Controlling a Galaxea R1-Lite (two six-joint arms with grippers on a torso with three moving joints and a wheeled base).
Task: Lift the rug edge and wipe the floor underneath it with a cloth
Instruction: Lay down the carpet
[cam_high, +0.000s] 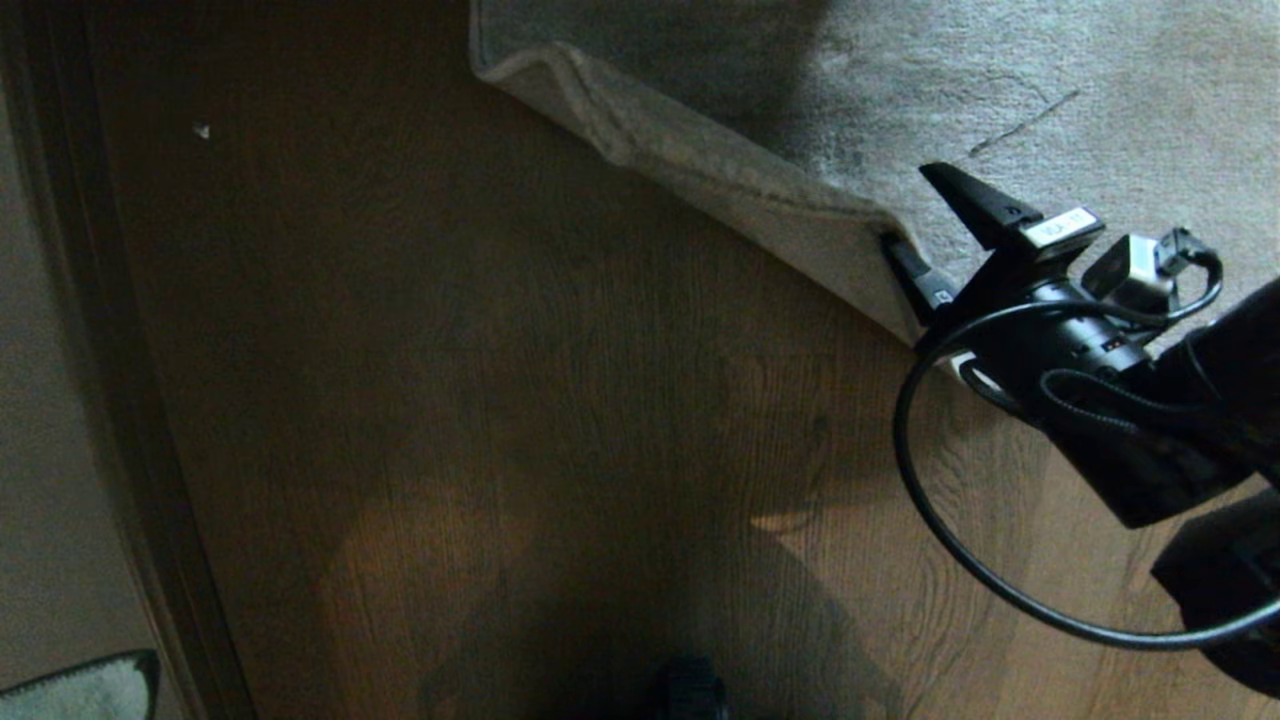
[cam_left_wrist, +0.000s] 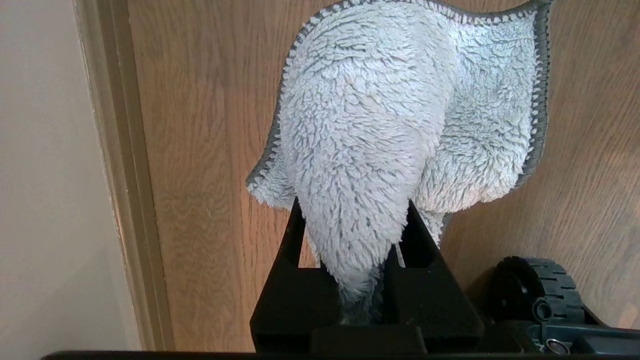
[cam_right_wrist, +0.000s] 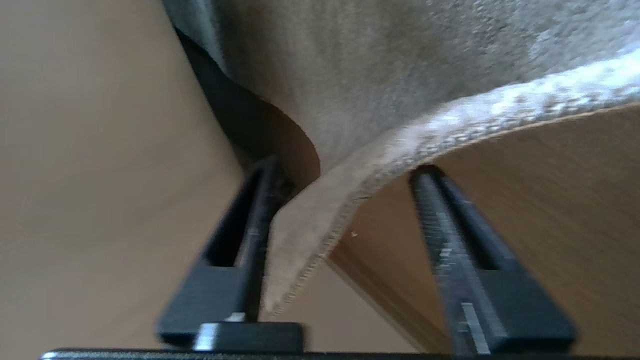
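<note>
Right tool (cam_right_wrist: 340, 240) spread around raised rug edge (cam_right_wrist: 350, 200): jaws opening to let hem go; left tool (cam_left_wrist: 350, 250) pinching cloth (cam_left_wrist: 380, 115), off floor (cam_high: 500, 400).

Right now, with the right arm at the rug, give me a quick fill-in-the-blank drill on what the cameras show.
1. The left gripper is shut on the ____.
2. The right gripper has its jaws ____, with the rug edge between them.
3. The rug edge is raised off the ____, which is brown wood grain.
4. In the head view the right gripper sits at the rug's ____.

Missing words: cloth; open; floor; edge
</note>
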